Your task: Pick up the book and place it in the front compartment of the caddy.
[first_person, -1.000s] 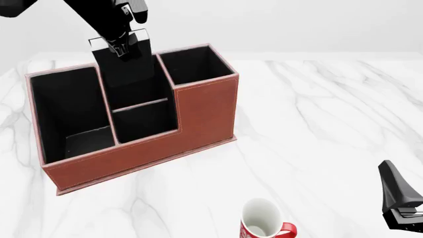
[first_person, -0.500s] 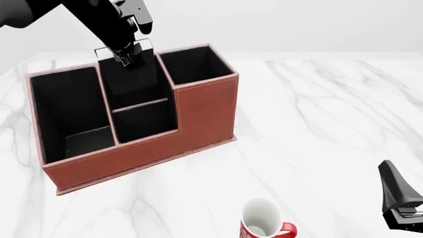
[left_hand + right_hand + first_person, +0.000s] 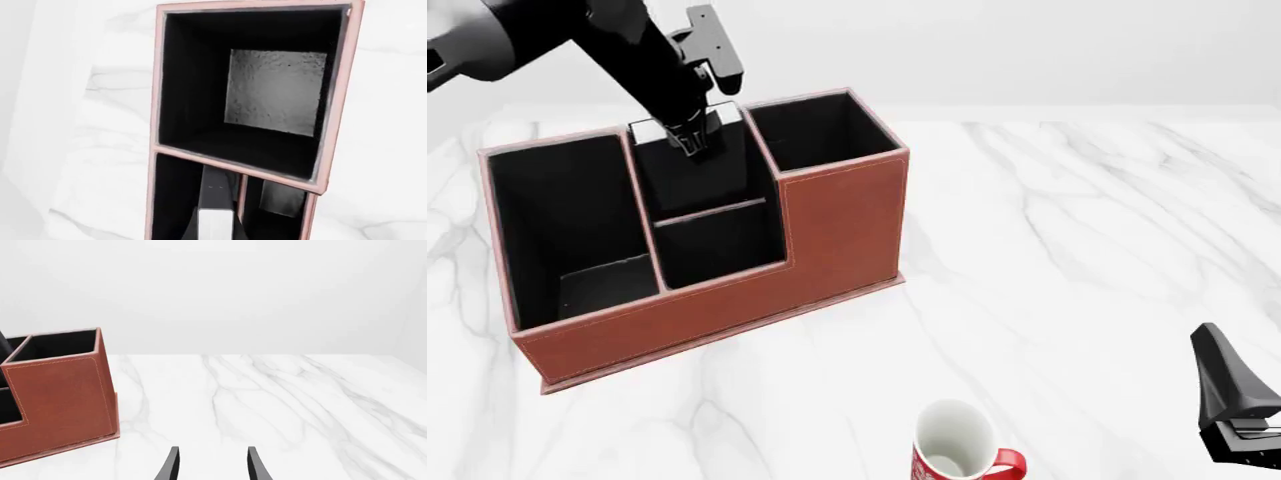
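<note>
The reddish-brown caddy (image 3: pixel 827 230) stands at the left of the table. My left gripper (image 3: pixel 691 138) is shut on the top edge of the black book (image 3: pixel 723 125). The book stands upright and is sunk most of the way into the back middle compartment (image 3: pixel 762 168), between the tall far wall and the low thin divider (image 3: pixel 710 208). In the left wrist view the book's white page edge (image 3: pixel 215 224) shows down inside that narrow pocket, beside the caddy's pink rim (image 3: pixel 157 100). My right gripper (image 3: pixel 212 467) is open and empty, low at the near right (image 3: pixel 1234 410).
A red-and-white mug (image 3: pixel 954 450) stands at the near edge, in front of the caddy. The caddy's large end pocket (image 3: pixel 567 230) is at the left and a tall small pocket (image 3: pixel 821 130) at the right. The caddy's end wall shows in the right wrist view (image 3: pixel 60 400).
My left gripper has moved down with the book, so the book has sunk deeper into the pocket. The right arm has not moved.
</note>
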`<state>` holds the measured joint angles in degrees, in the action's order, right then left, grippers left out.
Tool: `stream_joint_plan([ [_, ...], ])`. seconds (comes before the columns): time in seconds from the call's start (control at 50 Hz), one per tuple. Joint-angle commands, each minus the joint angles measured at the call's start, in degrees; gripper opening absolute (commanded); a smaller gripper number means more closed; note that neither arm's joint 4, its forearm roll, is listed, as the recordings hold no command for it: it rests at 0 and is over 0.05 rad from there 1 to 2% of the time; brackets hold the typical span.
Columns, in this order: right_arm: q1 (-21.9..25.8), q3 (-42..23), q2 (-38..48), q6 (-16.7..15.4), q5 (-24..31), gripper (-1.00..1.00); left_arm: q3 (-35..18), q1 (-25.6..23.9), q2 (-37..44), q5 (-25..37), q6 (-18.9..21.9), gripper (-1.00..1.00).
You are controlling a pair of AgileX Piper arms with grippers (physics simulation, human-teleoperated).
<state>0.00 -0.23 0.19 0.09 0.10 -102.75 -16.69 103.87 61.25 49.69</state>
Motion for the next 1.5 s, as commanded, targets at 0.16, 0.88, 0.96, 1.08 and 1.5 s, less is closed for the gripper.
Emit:
stream_joint_plan([
  [0.16, -0.01, 0.02, -0.08, 0.02, 0.06, 1.00, 4.88, 1.38, -0.84, -3.77, 1.97, -1.00],
  [0.88, 0.00, 0.02, -0.08, -0.01, 0.06, 1.00, 10.51, 1.95, 0.64, -8.59, 1.71, -1.00],
  [0.96, -0.02, 0.02, -0.08, 0.01, 0.06, 1.00, 10.53, 2.06, 1.04, -8.90, 1.44, -1.00],
  [1.08, 0.00, 0.02, -0.08, 0.00, 0.06, 1.00, 10.91, 2.20, 1.46, -9.29, 1.30, -1.00],
  [1.5, -0.01, 0.02, -0.08, 0.00, 0.06, 1.00, 10.17, 3.77, -0.28, -8.73, 4.34, 1.00],
])
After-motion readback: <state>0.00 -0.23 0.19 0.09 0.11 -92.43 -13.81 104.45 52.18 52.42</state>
